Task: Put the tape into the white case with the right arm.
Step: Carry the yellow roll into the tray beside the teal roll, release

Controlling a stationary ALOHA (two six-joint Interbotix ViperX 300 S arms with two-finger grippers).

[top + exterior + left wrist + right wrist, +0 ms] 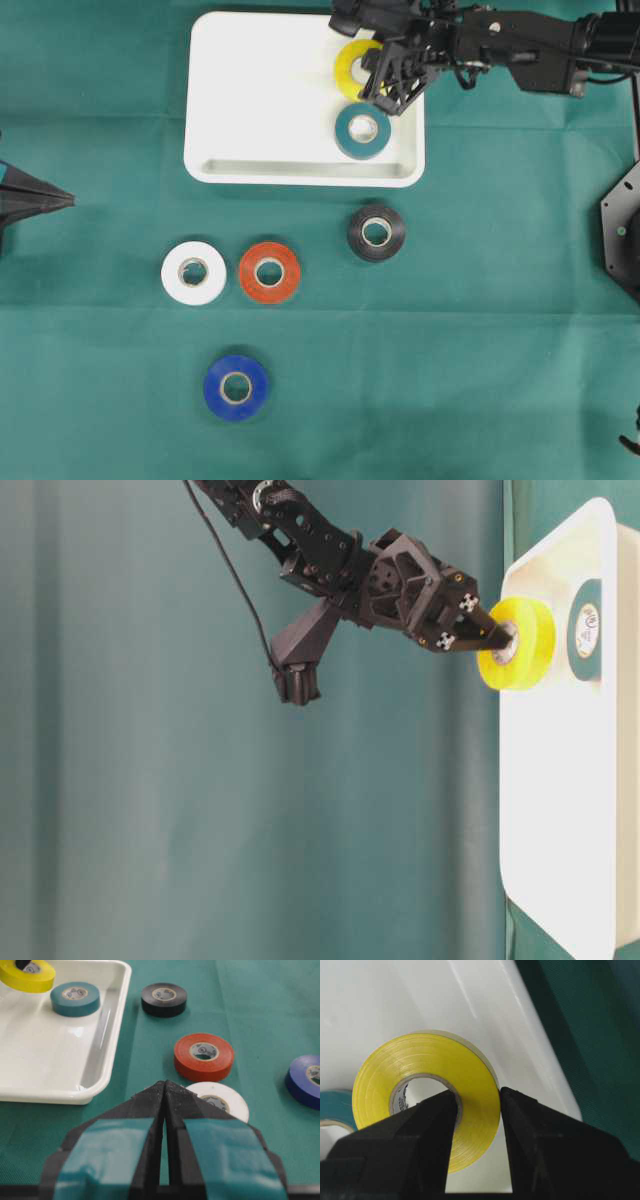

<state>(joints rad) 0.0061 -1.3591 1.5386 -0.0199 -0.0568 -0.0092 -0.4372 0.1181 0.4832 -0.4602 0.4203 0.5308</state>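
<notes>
My right gripper [479, 1097] is shut on a yellow tape roll [470, 1075], with one finger in its core hole and the other outside the ring. The roll [350, 60] is held low over the far right corner of the white case [260, 100]; from the side, the roll [520, 645] sits near the rim of the case [560, 810]. Whether it touches the floor I cannot tell. A teal roll [362, 130] lies flat in the case beside it. My left gripper [165, 1085] is shut and empty at the table's left edge.
On the green cloth in front of the case lie a black roll [376, 232], a red roll [269, 272], a white roll [193, 272] and a blue roll [236, 387]. The white roll [222, 1100] lies just beyond my left fingertips.
</notes>
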